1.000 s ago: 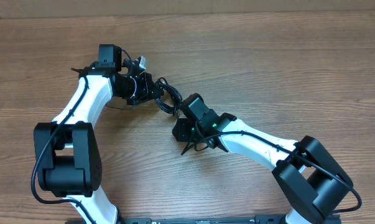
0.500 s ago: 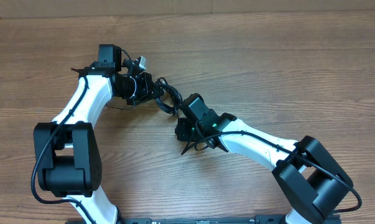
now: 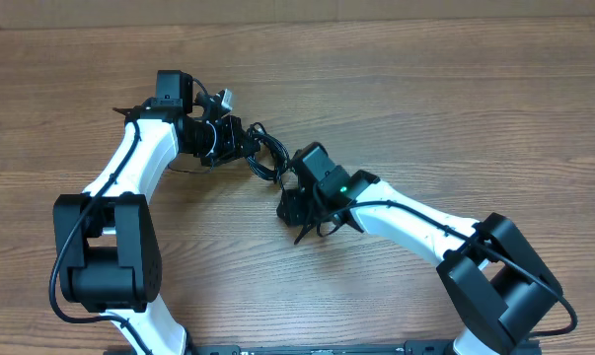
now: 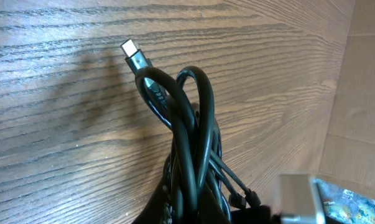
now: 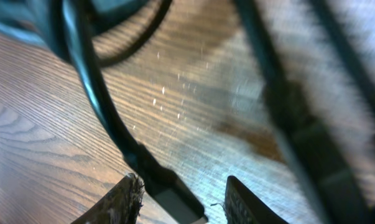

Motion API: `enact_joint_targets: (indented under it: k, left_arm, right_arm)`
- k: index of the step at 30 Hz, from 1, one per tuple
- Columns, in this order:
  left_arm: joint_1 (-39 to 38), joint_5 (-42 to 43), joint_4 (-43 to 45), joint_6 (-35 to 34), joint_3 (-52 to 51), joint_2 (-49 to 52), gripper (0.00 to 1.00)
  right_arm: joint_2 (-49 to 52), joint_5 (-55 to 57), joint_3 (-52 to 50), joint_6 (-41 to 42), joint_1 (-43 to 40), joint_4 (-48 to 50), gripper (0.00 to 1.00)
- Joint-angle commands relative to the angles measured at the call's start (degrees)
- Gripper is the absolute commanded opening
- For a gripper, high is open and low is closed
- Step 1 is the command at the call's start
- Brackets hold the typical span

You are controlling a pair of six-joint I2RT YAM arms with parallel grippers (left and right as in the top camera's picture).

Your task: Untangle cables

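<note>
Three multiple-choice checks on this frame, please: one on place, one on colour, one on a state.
1. Where do the cables lie? A at the table's far edge; B between the left arm and right arm; C under an arm base.
2. Colour of the plug tip in the left wrist view? A red; B gold; C silver.
3. The right gripper is: A open; B shut tight; C out of view.
B: the tangle sits between the arms' ends. C: bare metal shows. A: its fingers stand apart around a plug.
</note>
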Motion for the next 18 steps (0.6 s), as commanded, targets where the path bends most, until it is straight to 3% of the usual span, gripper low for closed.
enact_joint_targets:
  k: [1,7,10,11,13,18]
  left_arm:
    - [-0.4,2.0,-0.1,-0.1,0.7,-0.5,0.04]
    - [-0.4,2.0,-1.7,-3.5,0.7,-0.5,0.04]
    - [-0.4,2.0,-2.8,-3.4,0.7,-0.5,0.05]
    - [-0.4,2.0,-2.8,-3.4,0.7,-0.5,0.05]
    - [-0.4,1.9,-2.8,-3.4,0.7,-0.5,0.05]
    - [-0.4,1.5,-2.6,-3.2,0.7,-0.5,0.06]
  right_arm:
    - [-1.0,0.7,2.6,-4.1,-0.2,0.0,0.42]
    - [-1.0,9.5,2.6,-5.6,2.6,-1.8,0.41]
    - [-1.0,11.5,2.7,-5.7,3.4,-1.6,0.31]
    - [-1.0,12.3,2.7,-5.7,3.4,-1.6,0.22]
    - [-1.0,12.3,2.8,-5.9,3.4,-1.6,0.16]
    - [-1.1,12.4,2.8,-5.9,3.4,-1.6,0.13]
